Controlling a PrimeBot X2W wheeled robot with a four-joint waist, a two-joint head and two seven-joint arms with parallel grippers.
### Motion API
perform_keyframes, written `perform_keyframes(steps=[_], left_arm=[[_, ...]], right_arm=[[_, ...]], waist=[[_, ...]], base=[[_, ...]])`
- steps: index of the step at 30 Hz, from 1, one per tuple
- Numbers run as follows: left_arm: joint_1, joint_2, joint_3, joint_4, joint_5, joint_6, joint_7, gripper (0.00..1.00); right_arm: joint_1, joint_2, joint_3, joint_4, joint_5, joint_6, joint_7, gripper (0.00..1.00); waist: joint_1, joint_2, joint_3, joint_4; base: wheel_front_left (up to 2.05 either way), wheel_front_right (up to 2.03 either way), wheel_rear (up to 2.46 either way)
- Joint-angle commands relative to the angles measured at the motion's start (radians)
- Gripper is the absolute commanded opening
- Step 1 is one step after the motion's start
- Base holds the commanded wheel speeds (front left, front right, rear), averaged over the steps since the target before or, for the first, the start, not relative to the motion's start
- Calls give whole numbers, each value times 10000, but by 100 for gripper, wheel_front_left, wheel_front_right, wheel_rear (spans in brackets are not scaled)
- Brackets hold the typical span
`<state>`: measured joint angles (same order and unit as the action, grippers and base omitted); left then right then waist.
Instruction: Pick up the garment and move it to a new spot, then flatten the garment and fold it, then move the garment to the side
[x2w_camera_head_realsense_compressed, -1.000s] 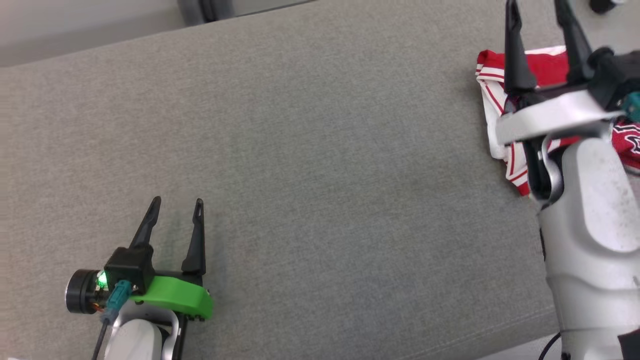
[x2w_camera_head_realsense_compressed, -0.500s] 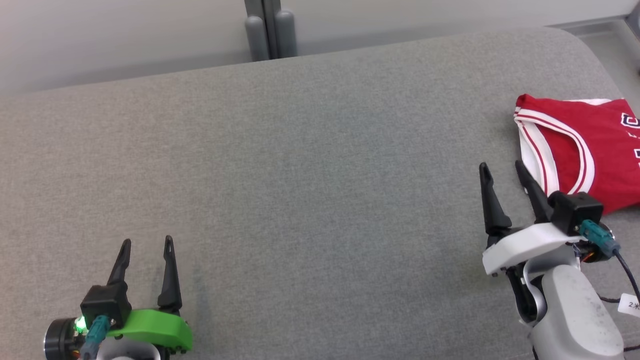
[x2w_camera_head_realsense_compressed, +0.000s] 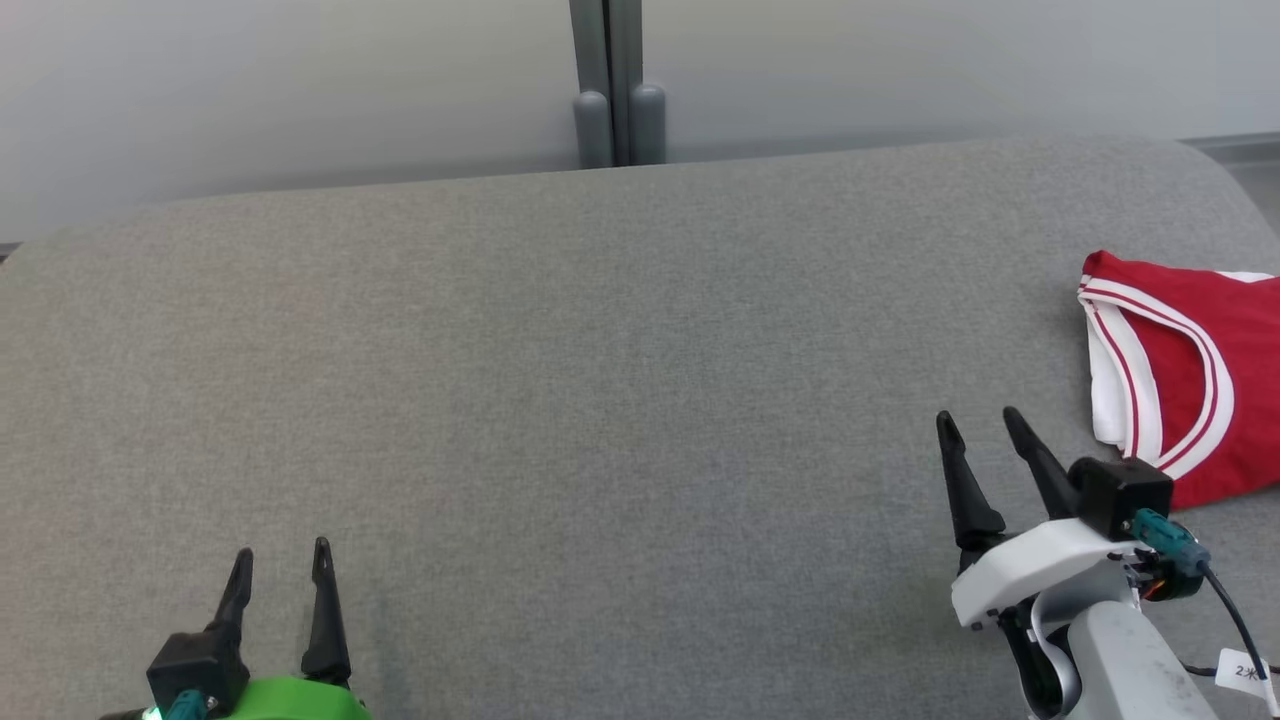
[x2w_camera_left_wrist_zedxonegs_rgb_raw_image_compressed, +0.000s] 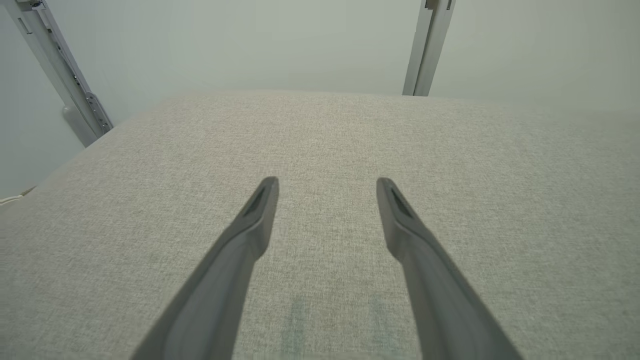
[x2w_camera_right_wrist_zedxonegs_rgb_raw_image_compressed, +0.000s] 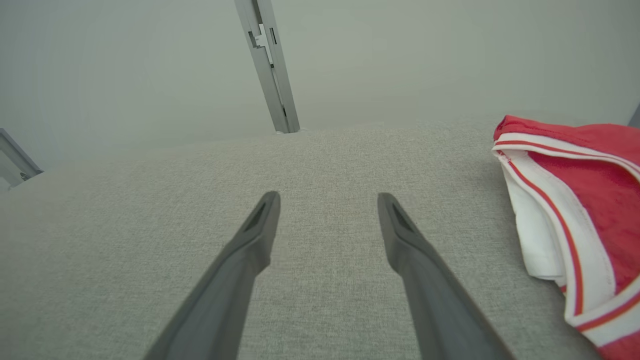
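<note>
Right gripper (x2w_camera_head_realsense_compressed: 976, 416), like left gripper (x2w_camera_head_realsense_compressed: 283, 548), spread empty, has withdrawn from the apparently folded garment (x2w_camera_head_realsense_compressed: 1235, 400).

- Cushioned surface (x2w_camera_head_realsense_compressed: 600, 400): grey woven cloth, matt, with a coarse, visible weave.
- Garment (x2w_camera_head_realsense_compressed: 1245, 390): red jersey knit, soft, matt and finely textured; its white bands look smoother.
- Left gripper (x2w_camera_head_realsense_compressed: 283, 548): matt black plastic fingers on a smooth green plastic bracket (x2w_camera_head_realsense_compressed: 300, 698).
- Right gripper (x2w_camera_head_realsense_compressed: 976, 415): matt dark fingers, white plastic bracket (x2w_camera_head_realsense_compressed: 1030, 575), pale forearm shell (x2w_camera_head_realsense_compressed: 1130, 660) smooth but scuff-speckled.
- Post (x2w_camera_head_realsense_compressed: 610, 80): grey metal, satin-smooth.
</note>
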<state>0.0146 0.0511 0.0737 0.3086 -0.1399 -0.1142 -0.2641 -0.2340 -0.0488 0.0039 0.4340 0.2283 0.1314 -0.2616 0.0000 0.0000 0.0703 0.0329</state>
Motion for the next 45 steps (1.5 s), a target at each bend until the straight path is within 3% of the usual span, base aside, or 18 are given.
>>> perform_keyframes(steps=[1, 5, 22, 45], left_arm=[[-5, -6, -2, 56, -9, -2, 6, 0], [31, -77, -43, 456, -10, -2, 9, 0], [-299, -56, 80, 207, -3400, -43, 892, 0], [-624, -31, 180, -84, -6977, -88, 1803, 0]], right_arm=[[4, 13, -7, 33, 11, 0, 7, 0], [233, 107, 14, 378, 13, 0, 24, 0], [454, 74, -272, -158, 3201, -2, 892, 0], [710, 37, -561, -733, 6567, -4, 1795, 0]], waist=[[0, 0, -3, 5], [0, 0, -9, 10], [0, 0, -103, -38], [0, 0, -228, -102]], base=[[0, 0, 0], [0, 0, 0], [0, 0, 0], [0, 0, 0]])
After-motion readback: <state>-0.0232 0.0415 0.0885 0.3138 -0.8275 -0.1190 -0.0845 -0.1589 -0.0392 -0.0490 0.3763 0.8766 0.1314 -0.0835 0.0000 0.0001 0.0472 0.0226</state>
